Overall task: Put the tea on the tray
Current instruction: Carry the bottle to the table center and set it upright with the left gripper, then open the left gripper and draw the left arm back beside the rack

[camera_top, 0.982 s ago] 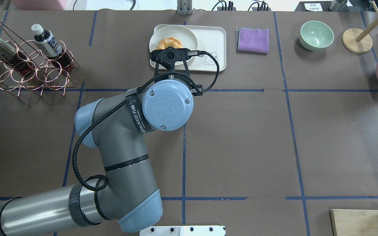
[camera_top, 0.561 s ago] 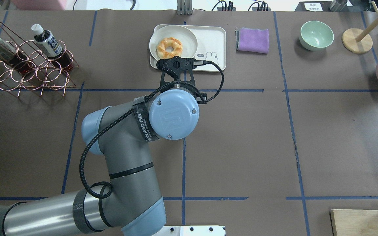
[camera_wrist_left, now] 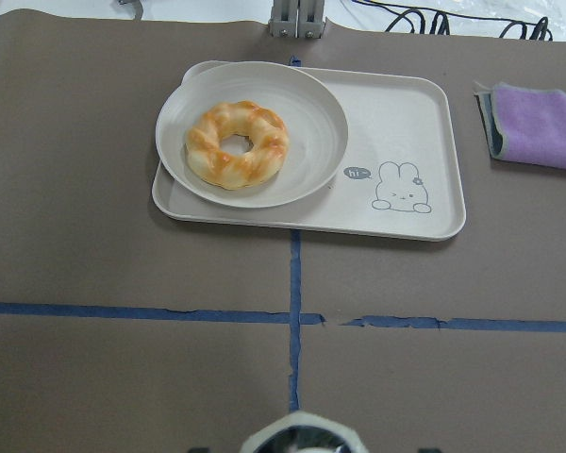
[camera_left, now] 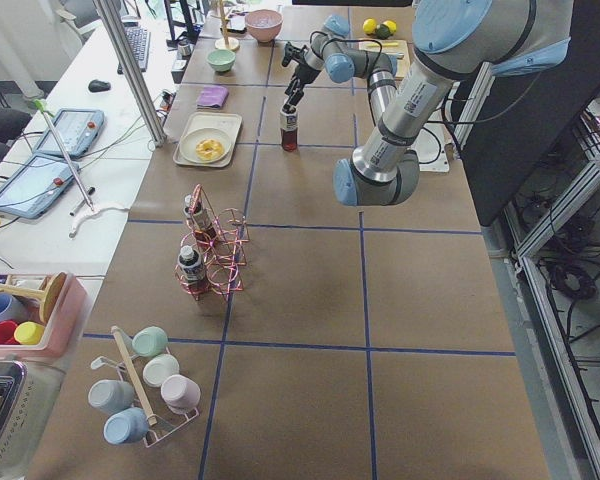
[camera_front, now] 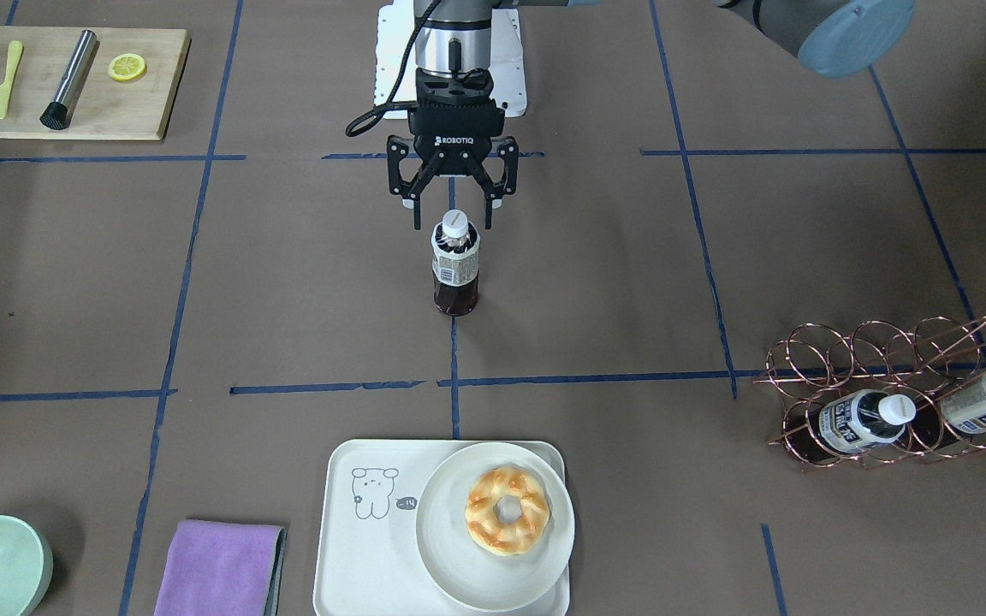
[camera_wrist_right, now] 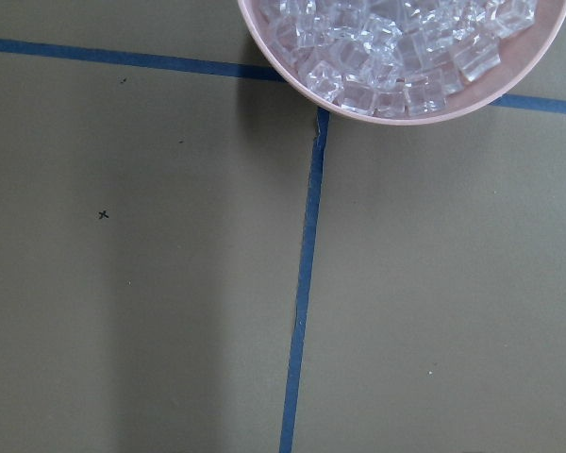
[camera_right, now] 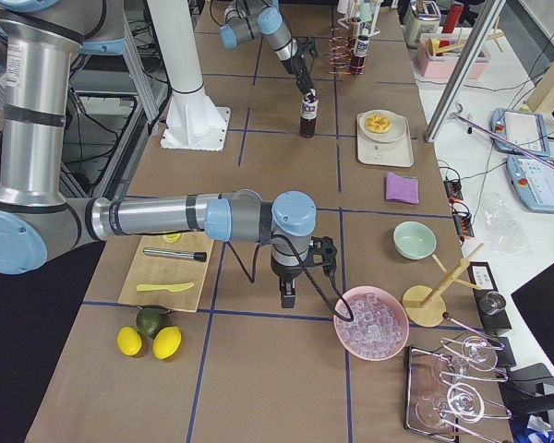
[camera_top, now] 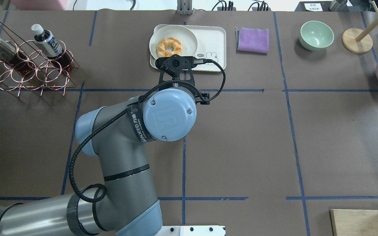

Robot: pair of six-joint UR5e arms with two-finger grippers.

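Left arm (camera_top: 123, 157) reaches toward the tray (camera_front: 347, 556) and I see it stop short on the robot's side. The tray carries a round plate (camera_front: 450, 573) with a doughnut (camera_front: 507, 511). Tea (camera_front: 456, 269) stands upright on the table, not on the tray, well clear of its robot-side edge. Left gripper (camera_front: 452, 224) sits at the cap, fingers spread wide, gripping nothing. Right gripper (camera_right: 287, 297) is far from the tray, by the ice bowl (camera_right: 371, 323); it's wide open.

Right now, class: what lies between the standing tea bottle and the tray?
Between the tea and the tray, only bare table cover crossed by blue tape, shown in the front-facing view.
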